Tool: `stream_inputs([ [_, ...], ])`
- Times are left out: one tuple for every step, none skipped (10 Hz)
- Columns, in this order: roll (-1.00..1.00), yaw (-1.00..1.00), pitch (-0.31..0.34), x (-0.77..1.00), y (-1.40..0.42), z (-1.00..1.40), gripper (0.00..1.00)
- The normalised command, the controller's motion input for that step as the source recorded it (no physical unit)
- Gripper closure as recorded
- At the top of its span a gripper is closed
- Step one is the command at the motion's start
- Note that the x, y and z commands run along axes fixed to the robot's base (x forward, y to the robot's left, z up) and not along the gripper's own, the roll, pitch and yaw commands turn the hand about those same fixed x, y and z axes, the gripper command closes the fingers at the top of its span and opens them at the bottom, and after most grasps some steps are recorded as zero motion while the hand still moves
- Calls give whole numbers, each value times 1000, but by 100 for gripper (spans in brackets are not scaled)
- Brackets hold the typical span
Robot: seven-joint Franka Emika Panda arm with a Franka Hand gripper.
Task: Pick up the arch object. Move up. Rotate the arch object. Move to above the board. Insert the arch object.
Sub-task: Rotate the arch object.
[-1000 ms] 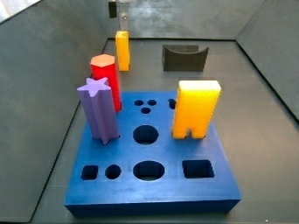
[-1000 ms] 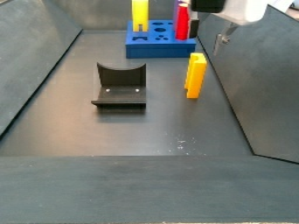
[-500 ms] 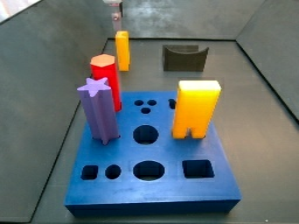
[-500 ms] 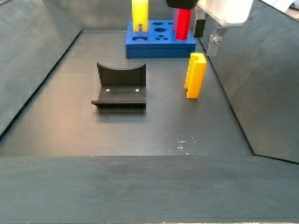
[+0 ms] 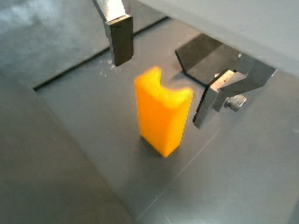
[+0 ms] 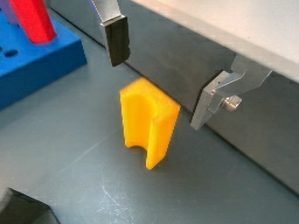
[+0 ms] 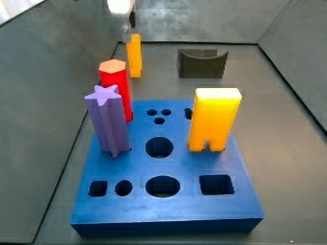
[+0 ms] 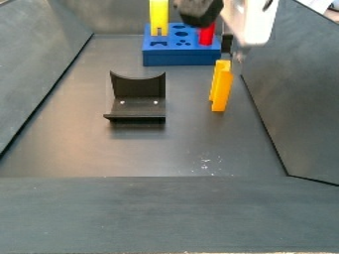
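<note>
**Open jaws over the arch object**

Gripper (image 5: 163, 77) of mine hangs above the arch object (image 5: 162, 112), plates spread wide, nothing between them. In both wrist views one finger (image 6: 115, 38) shows its dark pad on one side of the piece, and the other silver finger (image 6: 216, 96) stands on the far side, neither touching it.

And there's the piece itself: yellow-orange plastic, standing upright on the dark floor, a curved notch cut into its upper end (image 6: 146, 122). In a side view it reads as a slim bar (image 7: 134, 55) close to the grey wall, behind the board (image 7: 166, 182) and apart from it. Another side view puts it (image 8: 221, 85) just under my white wrist housing.

Red post (image 7: 114, 84), purple star post (image 7: 107, 119) and wide yellow block (image 7: 213, 118) stand in the blue slab. Dark grey block (image 8: 137, 96) sits on the floor, well apart.
</note>
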Motion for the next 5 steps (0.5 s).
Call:
stream_inputs([
  [-36, -67, -37, 22, 15, -917, 0],
  [-35, -60, -41, 20, 16, -728, 0],
  [-34, -57, -41, 21, 18, -584, 0],
  [-34, -55, -41, 27, 19, -398, 0],
  [-33, -54, -40, 30, 20, -309, 0],
])
